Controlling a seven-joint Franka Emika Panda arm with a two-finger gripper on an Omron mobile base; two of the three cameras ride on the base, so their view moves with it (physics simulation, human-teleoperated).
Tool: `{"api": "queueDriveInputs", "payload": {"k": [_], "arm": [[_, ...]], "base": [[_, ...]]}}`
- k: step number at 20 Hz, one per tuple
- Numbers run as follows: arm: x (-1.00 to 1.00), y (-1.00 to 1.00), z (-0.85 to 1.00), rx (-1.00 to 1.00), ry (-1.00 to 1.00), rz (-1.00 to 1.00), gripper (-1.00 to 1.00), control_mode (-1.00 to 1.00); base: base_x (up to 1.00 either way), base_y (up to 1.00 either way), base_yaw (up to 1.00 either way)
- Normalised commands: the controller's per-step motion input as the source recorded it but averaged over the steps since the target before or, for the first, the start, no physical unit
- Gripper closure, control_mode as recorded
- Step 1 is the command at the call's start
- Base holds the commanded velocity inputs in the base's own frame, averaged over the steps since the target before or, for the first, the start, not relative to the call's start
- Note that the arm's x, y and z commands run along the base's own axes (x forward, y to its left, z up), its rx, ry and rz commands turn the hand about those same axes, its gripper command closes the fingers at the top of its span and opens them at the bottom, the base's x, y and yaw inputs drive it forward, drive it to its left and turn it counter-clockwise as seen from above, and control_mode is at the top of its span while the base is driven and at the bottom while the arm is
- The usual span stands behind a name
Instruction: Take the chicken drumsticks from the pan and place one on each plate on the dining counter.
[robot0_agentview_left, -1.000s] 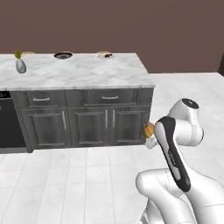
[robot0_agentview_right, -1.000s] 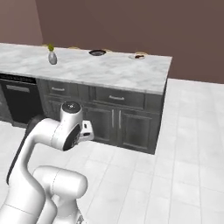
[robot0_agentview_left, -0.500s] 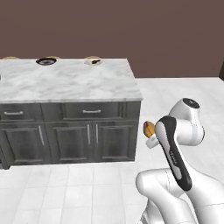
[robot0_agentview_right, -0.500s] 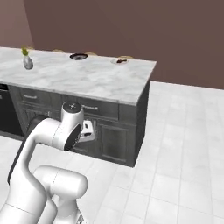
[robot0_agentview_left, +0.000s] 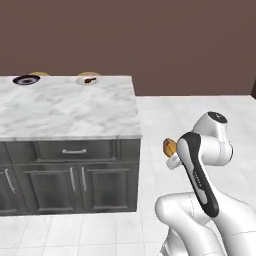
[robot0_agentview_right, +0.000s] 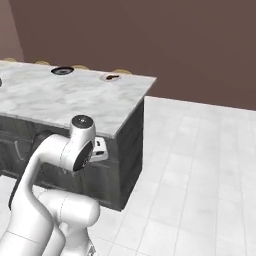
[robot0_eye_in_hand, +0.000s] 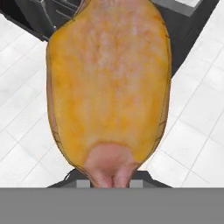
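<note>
End effector: mine (robot0_agentview_left: 171, 151) was closed on the golden-tan drumstick (robot0_eye_in_hand: 108, 83), which I held at its narrow bone end, beside the cabinet corner of the dining desk (robot0_agentview_left: 70, 112).
Second drumstick: the reddish-brown one (robot0_agentview_left: 90, 80) lay on the pale plate (robot0_agentview_left: 81, 80) at the far edge of that desk.
Empty plate: the dark plate (robot0_agentview_left: 25, 79) sat beside the pale one, along the same far edge.
Handling: I judged the drumstick light, fairly stiff, rounded and probably greasy, so the thin end gave the surest hold.
Edges: the desk's overhanging rim stood below my load; I would not have needed to lift past it.
Open room: the marble between the near edge and the plates was bare, and tiled floor (robot0_agentview_right: 200, 165) lay open beside the desk.
</note>
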Motion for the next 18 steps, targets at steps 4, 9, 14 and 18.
{"api": "queueDriveInputs", "payload": {"k": [4,9,14,18], "arm": [[0.00,0.00,0.00,0.00,0.00,0.00,1.00,1.00],[0.00,0.00,0.00,0.00,0.00,0.00,1.00,1.00],[0.00,0.00,0.00,0.00,0.00,0.00,1.00,1.00],[0.00,0.00,0.00,0.00,0.00,0.00,1.00,1.00]], "base": [[0.63,-0.92,0.00],[0.62,-0.92,0.00],[0.75,-0.84,0.00],[0.85,-0.76,0.02]]}}
